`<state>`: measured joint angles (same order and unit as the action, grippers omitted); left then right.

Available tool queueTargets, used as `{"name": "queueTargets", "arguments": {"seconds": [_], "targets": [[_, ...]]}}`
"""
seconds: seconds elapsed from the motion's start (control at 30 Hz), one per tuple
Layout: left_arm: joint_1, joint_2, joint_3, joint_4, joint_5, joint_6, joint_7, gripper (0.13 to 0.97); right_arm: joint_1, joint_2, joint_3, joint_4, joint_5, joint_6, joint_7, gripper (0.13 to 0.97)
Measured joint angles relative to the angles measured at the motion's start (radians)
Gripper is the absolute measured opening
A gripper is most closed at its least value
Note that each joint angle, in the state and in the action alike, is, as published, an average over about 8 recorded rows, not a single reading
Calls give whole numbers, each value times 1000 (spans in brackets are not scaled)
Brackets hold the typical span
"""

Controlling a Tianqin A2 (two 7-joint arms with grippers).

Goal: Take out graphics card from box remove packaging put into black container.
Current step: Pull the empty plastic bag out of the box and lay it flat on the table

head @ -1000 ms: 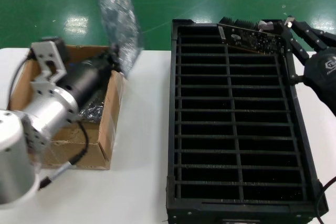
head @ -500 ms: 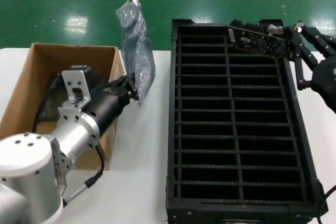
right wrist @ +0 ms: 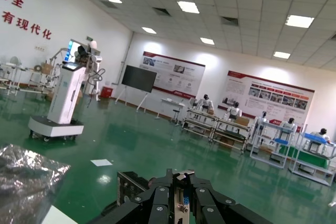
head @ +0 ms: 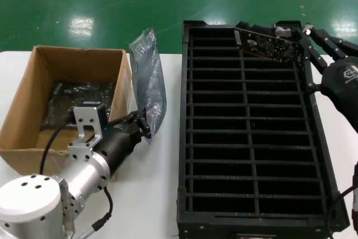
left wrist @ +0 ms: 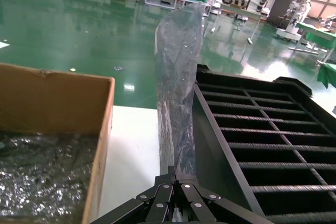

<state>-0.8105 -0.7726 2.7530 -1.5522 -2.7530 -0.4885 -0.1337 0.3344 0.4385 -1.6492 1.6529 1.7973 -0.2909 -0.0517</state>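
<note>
The graphics card (head: 266, 45), a dark board with a black heat sink, hangs tilted over the far end of the black container (head: 182, 138). My right gripper (head: 302, 38) is shut on its bracket end. In the right wrist view the silver bracket (right wrist: 185, 204) sits between the closed fingers of the right gripper (right wrist: 184, 178). The packaging (head: 150, 79), a grey-blue plastic bag, stands upright between the box (head: 119, 85) and the container. My left gripper (head: 145, 126) is shut on its lower end. The left wrist view shows the bag (left wrist: 178, 77) rising from the left gripper (left wrist: 178, 173).
Dark shiny wrapped bundles (head: 70, 100) lie inside the box. A strip of white table (head: 151, 183) runs between the box and the container. The container's slots (left wrist: 262, 145) stand beside the bag. Green floor lies beyond the table's far edge.
My left arm has pulled back toward me and lowered, carrying the bag from above the box down to the gap beside the container. The right gripper and card shifted only slightly.
</note>
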Motion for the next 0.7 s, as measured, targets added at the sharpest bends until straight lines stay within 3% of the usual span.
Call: {"name": "queueTargets", "arguments": {"seconds": [0.57, 0.7], "targets": [[42, 4, 0, -17, 0, 5, 48, 158, 6, 6, -18, 4, -19, 15, 26, 179], [40, -2, 0, -16, 0, 11, 52, 200, 6, 24, -32, 10, -35, 33, 59, 179]]}}
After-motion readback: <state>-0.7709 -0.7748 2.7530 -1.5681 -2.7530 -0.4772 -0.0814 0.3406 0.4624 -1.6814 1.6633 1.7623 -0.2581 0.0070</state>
